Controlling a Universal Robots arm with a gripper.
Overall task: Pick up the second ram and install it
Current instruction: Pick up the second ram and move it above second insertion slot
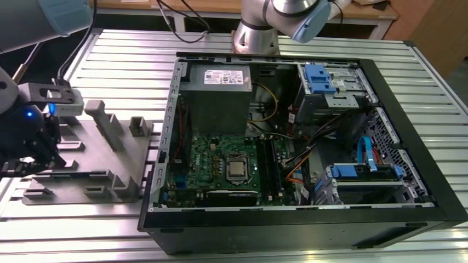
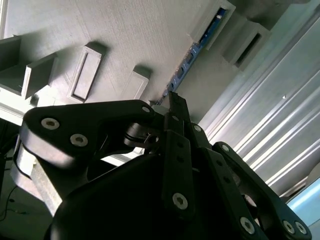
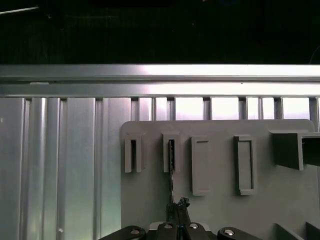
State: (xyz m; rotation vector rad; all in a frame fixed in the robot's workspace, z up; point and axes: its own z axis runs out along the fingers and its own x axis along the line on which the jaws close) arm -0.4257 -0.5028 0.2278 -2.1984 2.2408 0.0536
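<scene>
The second ram point(image 3: 171, 165) is a thin dark strip seen edge-on, standing in a slot of the grey holder block point(image 3: 215, 210). In the second wrist view the second ram point(image 2: 192, 52) shows blue marks along its edge. My gripper point(image 3: 177, 206) is over the strip, its fingers pressed together above it. In the second wrist view the gripper point(image 2: 172, 100) is above the strip the same way. In the exterior view the gripper point(image 1: 29, 156) hangs over the holder block point(image 1: 95, 164), at that view's left.
An open computer case point(image 1: 409, 164) lies at the exterior view's right. Inside it are a green motherboard point(image 1: 212, 164) with long dark slots point(image 1: 268, 164), a silver processor socket point(image 1: 237, 169) and a power supply point(image 1: 217, 104). The ribbed metal table point(image 1: 124, 60) runs all round.
</scene>
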